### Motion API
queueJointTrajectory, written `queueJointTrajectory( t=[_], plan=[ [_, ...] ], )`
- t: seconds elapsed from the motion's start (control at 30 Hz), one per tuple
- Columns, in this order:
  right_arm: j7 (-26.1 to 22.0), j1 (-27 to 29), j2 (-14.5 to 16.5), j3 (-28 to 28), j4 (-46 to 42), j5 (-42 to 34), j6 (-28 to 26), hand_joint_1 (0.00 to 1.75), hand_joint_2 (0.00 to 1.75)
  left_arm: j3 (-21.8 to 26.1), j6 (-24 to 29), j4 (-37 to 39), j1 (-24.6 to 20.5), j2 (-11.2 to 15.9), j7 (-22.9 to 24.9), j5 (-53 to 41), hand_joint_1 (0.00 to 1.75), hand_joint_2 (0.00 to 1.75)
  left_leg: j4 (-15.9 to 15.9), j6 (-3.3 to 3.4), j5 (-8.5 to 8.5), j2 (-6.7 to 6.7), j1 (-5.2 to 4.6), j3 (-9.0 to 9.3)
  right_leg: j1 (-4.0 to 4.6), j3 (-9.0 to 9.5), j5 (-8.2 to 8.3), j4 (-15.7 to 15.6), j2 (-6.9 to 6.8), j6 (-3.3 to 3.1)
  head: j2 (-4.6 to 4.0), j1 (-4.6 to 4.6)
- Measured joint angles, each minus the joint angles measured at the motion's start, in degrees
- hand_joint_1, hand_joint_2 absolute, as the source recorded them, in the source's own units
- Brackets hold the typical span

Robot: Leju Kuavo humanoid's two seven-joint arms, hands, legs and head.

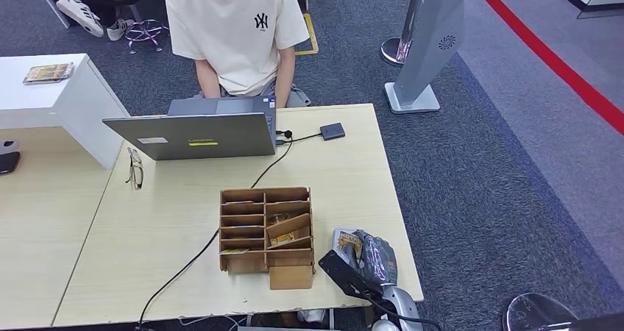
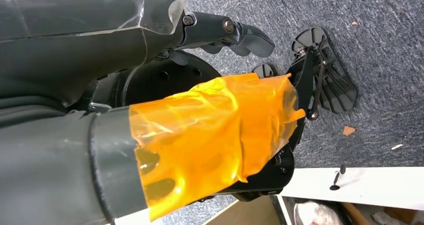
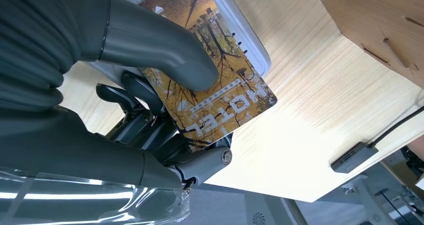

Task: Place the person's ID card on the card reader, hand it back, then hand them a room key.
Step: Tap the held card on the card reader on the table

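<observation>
The right hand [image 1: 366, 256] rests on the wooden table [image 1: 346, 176] near its front edge, just beside the wooden card organizer [image 1: 266, 232], and it grips a room key card [image 3: 215, 92] printed with yellow autumn trees and the word HOTEL. In the right wrist view the thick grey thumb [image 3: 165, 55] presses on the card's printed face while the darker fingers [image 3: 135, 102] curl beneath it — a pinch with the card between them. Under the card, on the side nearer the wrist, lies a white rounded-edged device [image 3: 250, 45] that the card partly overlaps; whether card and device touch cannot be told. Past the fingertips the bare tabletop runs toward a small dark hub [image 1: 332, 131] with a cable [image 1: 268, 171], well apart from the hand, and beyond that sits an open grey laptop [image 1: 195, 134] with a person in a cream T-shirt [image 1: 235, 26] seated behind it, forearms down behind the screen. A pair of glasses [image 1: 135, 168] lies on the table far across from the right hand, on the other side of the organizer. The left hand [image 2: 165, 85] hangs off the table over grey carpet [image 2: 380, 40]; its thumb is wrapped in orange film [image 2: 215, 135], its dark fingers [image 2: 245, 37] reach out straight and apart from the thumb — unclenched, with nothing in them.
</observation>
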Motion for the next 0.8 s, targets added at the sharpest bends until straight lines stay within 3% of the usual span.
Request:
queueJointTrajectory(
  t=[0.8],
  plan=[
    [0.0,0.0,0.1,0.0,0.0,0.0,0.0,1.75,1.75,0.0,0.0,0.0,0.0,0.0,0.0,0.1,0.00,0.00,0.0,0.00,0.00,0.00,0.00,0.00,0.00,0.00,0.00,0.0,0.00,0.00,0.00,0.00]
  ],
)
